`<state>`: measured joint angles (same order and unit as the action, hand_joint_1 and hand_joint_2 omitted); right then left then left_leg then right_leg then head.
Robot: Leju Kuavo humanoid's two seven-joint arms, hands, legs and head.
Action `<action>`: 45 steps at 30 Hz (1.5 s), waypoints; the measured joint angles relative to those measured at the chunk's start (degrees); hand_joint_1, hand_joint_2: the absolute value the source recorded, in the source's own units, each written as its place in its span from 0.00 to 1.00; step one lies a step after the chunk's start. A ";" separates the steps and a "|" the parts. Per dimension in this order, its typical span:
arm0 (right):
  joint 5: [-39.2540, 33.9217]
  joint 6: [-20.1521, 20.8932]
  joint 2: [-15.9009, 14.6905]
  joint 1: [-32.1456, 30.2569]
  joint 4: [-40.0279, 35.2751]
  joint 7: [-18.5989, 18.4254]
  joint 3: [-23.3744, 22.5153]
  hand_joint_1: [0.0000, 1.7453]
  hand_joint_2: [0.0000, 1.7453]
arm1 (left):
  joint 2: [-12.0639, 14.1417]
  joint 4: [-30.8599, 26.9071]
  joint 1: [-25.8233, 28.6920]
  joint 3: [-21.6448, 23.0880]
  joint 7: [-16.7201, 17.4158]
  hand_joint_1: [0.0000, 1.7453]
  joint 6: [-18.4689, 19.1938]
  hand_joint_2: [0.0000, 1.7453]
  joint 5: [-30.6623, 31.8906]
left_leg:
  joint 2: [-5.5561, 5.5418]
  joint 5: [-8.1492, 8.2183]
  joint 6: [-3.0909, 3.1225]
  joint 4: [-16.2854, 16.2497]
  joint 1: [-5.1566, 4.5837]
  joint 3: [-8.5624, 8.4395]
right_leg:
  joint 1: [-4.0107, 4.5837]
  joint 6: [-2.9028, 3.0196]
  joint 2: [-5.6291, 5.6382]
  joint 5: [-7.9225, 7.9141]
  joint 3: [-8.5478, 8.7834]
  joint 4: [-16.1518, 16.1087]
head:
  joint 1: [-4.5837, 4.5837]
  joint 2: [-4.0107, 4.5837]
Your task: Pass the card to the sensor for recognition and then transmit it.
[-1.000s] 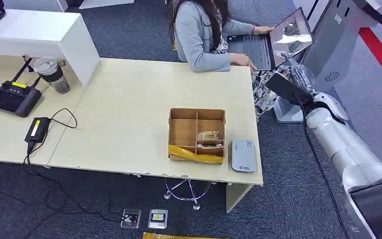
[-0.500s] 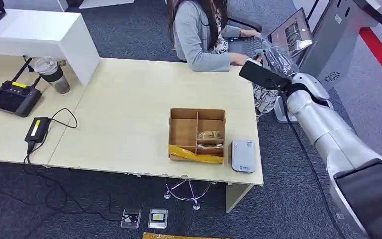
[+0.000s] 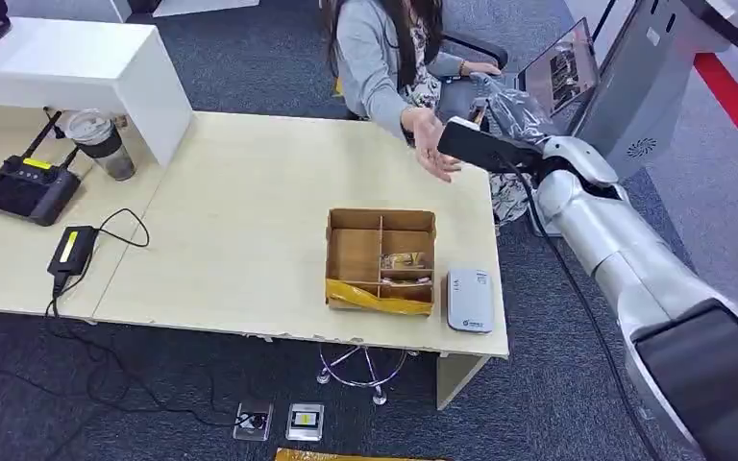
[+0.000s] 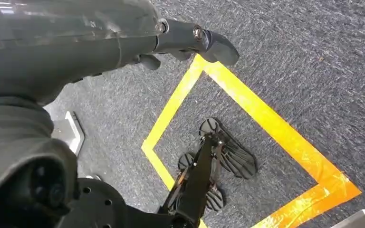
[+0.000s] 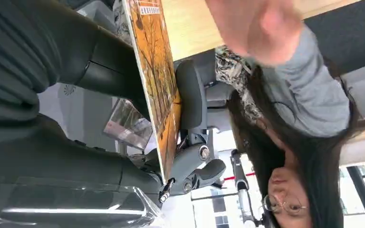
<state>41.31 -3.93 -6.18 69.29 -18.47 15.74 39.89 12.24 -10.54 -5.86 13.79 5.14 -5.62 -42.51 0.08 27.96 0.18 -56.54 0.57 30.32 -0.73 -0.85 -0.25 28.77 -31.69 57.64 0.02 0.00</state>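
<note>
The wooden table (image 3: 250, 221) carries a cardboard box (image 3: 381, 259) and, just beside it at the near right corner, the grey card reader (image 3: 470, 300). Since a second ago the right hand (image 3: 509, 120) has swung its clamped card (image 5: 158, 85) toward the person's hand (image 3: 430, 144), now raised: handover seems imminent. The left hand (image 4: 190, 40) hangs over the floor, holding nothing, fingers apart.
</note>
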 joint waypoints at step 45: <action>-10.64 -6.89 -0.96 -5.14 -0.37 5.86 -4.05 0.00 0.00 | -0.90 0.00 0.09 0.50 2.03 0.00 -3.45 0.00 -3.58 | 0.03 0.00 0.00 -0.02 0.00 -0.02 | 0.00 0.00 0.06 -0.01 -0.05 -0.02 | 0.00 0.00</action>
<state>30.67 -10.82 -7.15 64.15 -18.84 21.59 35.84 11.34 -10.54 -5.78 14.29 7.17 -9.07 -46.10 0.11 27.97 0.18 -56.56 0.56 30.30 -0.73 -0.85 -0.19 28.76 -31.74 57.62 0.02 0.00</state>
